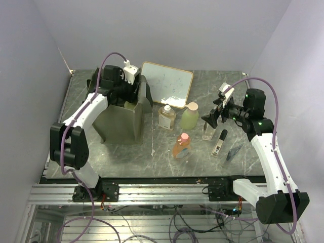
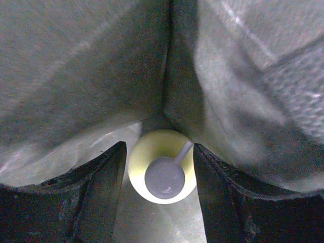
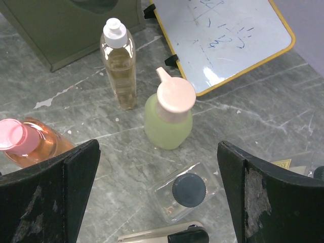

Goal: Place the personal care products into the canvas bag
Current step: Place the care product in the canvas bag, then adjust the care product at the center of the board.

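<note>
Fabric of the canvas bag (image 2: 76,76) surrounds my left fingers (image 2: 96,192), which stand parted either side of the yellow-green pump bottle (image 2: 139,157) upright on its floor. My right fingers (image 3: 61,187) gape wide, holding nothing, above the clear black-capped bottle (image 3: 188,190) on the table (image 3: 263,116).

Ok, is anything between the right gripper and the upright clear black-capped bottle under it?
Nothing visible. The right gripper hangs open above the clear bottle; the green bottle stands beyond it, apart.
</note>
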`<control>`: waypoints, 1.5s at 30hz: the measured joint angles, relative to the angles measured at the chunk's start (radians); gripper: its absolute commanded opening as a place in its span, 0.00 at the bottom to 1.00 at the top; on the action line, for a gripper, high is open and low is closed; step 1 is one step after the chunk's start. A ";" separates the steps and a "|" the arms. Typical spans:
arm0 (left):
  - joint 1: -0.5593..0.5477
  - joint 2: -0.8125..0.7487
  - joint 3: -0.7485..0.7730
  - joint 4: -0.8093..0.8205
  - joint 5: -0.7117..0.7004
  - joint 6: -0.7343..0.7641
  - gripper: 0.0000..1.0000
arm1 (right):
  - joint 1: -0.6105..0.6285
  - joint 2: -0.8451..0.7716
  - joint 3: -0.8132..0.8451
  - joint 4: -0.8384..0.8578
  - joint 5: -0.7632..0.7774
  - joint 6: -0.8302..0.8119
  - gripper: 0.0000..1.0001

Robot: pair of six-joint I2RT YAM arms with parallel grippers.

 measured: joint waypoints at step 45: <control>-0.286 -0.303 0.354 -0.207 -0.251 0.043 1.00 | -0.027 0.051 0.043 0.064 0.143 0.112 1.00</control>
